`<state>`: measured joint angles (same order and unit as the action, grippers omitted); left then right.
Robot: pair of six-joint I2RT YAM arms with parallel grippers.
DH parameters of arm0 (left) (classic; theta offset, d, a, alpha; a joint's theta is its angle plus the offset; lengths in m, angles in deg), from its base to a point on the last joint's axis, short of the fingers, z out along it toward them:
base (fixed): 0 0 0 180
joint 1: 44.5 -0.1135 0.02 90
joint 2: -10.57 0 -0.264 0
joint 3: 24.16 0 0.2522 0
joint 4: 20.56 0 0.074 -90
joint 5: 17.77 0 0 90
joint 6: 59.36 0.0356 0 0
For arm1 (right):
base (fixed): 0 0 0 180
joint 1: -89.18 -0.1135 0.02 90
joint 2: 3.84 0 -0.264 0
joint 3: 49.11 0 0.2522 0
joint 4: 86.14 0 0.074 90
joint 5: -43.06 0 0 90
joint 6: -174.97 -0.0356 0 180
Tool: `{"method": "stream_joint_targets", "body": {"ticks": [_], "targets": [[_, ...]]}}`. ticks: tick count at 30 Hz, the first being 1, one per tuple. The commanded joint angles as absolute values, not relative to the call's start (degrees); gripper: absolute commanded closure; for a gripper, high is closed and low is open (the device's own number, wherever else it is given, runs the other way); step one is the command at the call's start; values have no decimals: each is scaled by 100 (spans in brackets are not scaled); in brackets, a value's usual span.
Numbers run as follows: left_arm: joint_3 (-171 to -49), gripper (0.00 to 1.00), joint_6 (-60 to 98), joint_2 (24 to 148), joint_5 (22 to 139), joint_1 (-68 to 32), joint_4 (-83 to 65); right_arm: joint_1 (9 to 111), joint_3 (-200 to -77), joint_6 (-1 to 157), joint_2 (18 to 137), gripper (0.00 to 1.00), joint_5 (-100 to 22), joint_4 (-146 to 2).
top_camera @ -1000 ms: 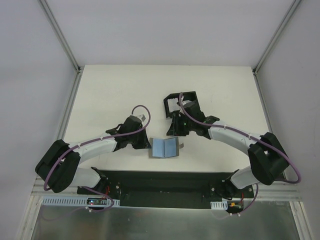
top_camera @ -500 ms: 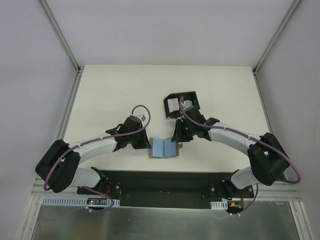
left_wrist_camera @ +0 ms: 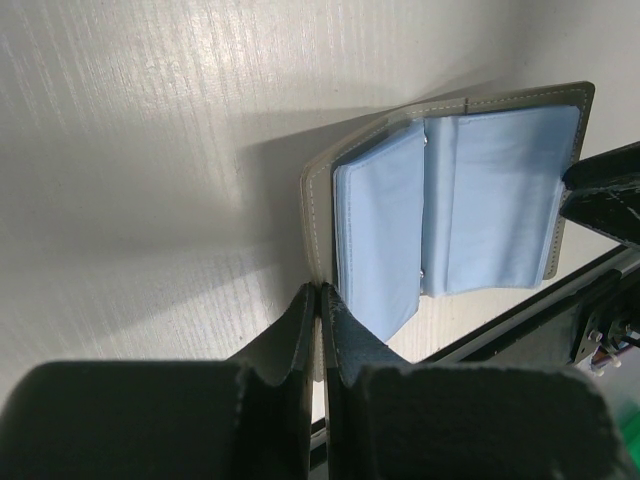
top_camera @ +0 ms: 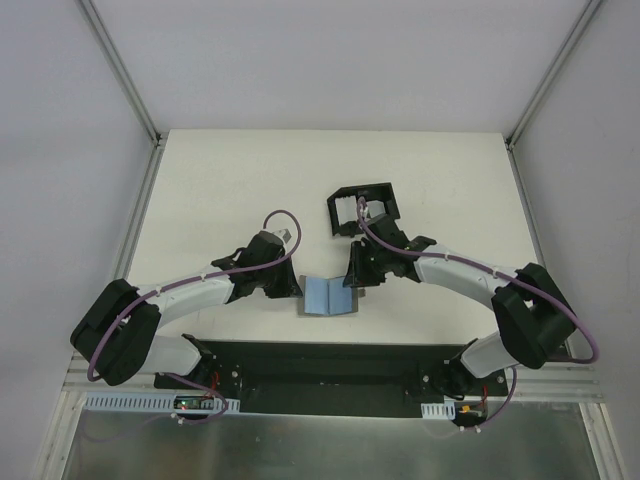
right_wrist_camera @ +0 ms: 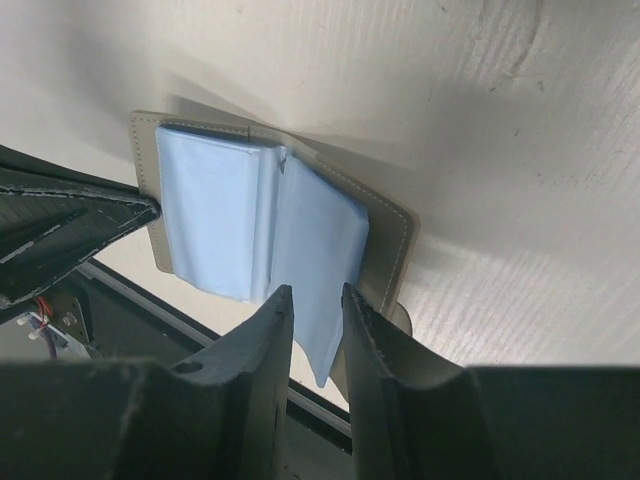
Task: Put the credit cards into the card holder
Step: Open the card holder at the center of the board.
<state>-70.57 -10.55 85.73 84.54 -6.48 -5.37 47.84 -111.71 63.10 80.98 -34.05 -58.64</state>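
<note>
Down on the white walled-in table (top_camera: 230, 180), left fingers (left_wrist_camera: 290, 340) pinch the card holder (left_wrist_camera: 500, 190); right fingers (right_wrist_camera: 265, 330) narrowly straddle its blue leaf (right_wrist_camera: 315, 240).

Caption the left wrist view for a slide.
Left claw pinching the grey cover of the open wallet on the table, blue sleeves fanned.
</note>
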Motion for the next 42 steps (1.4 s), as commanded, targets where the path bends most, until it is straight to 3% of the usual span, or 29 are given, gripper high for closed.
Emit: {"method": "stream_joint_targets", "body": {"ticks": [1, 22, 33, 36, 42], "targets": [[-7220, 100, -1058, 8598, 8356, -636, -627, 4717, -11156, 6282, 8255, 72, -3288, -5893], [-7237, 100, -1058, 8581, 8295, -636, -627, 4699, -11121, 6423, 7992, 71, -3710, -5559], [-7255, 100, -1049, 8598, 8313, -636, -636, 4656, -11086, 6308, 8282, 80, -3332, -5946], [-7229, 100, -1058, 8572, 8304, -645, -645, 4647, -11121, 6361, 8256, 87, -3305, -5981], [-7238, 100, -1058, 8590, 8286, -636, -645, 4629, -11227, 6458, 8160, 78, -3823, -5516]]}}
